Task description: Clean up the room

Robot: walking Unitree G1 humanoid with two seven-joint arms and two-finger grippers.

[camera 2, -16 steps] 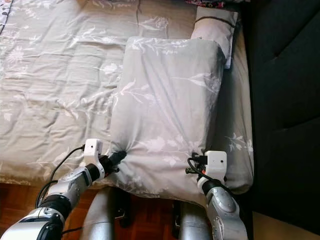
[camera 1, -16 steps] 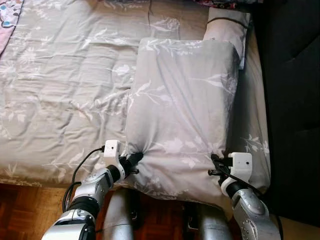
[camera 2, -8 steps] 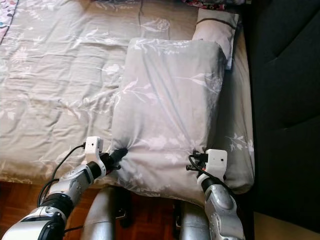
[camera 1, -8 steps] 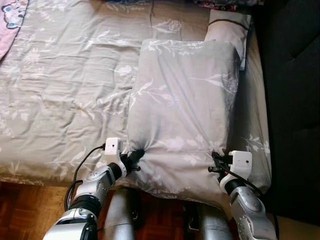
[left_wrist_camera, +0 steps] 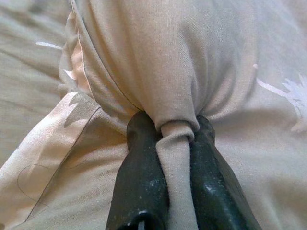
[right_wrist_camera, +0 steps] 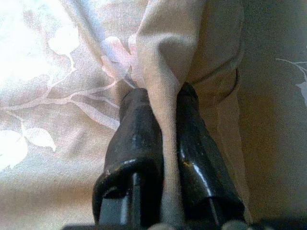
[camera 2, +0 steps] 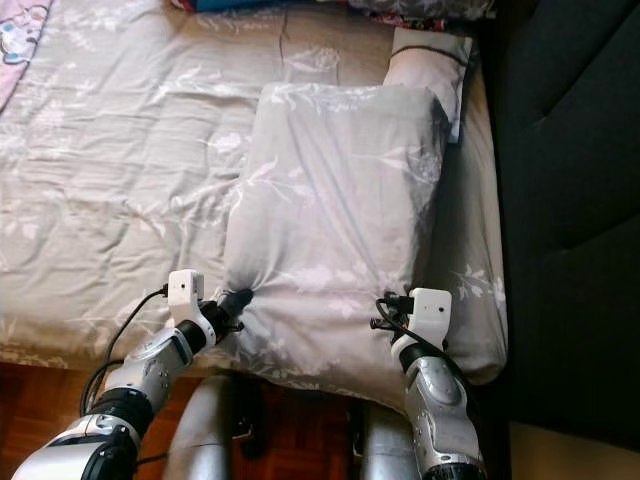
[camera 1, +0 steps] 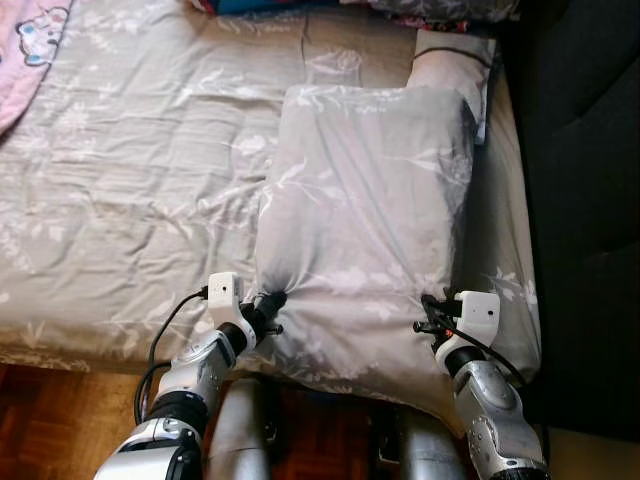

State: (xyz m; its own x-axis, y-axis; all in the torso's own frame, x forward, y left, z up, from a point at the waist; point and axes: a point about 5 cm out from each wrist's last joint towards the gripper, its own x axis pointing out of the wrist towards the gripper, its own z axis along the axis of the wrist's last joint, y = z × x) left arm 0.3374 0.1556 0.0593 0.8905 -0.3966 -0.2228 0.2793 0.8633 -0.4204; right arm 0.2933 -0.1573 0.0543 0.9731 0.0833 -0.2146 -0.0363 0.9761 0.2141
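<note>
Pillow in grey leaf-print cotton lay lengthwise on the matching grey bed, near edge overhanging. Left wrist view: left end effector clamped a fabric fold. Right wrist view: right end effector likewise pinched cloth. Lifting both corners evenly would have suited best.

Big grey leaf-print pillow lay on bed, near its right edge. Left gripper pinched pillow's near-left corner, fabric bunched at fingers. Right gripper clamped on pillow's near-right corner. Smaller pillow with dark stripe sat just beyond big pillow's far-right corner, touching it. Pink blanket well apart from pillow, at bed's far-left. Dark headboard right of pillow.
</note>
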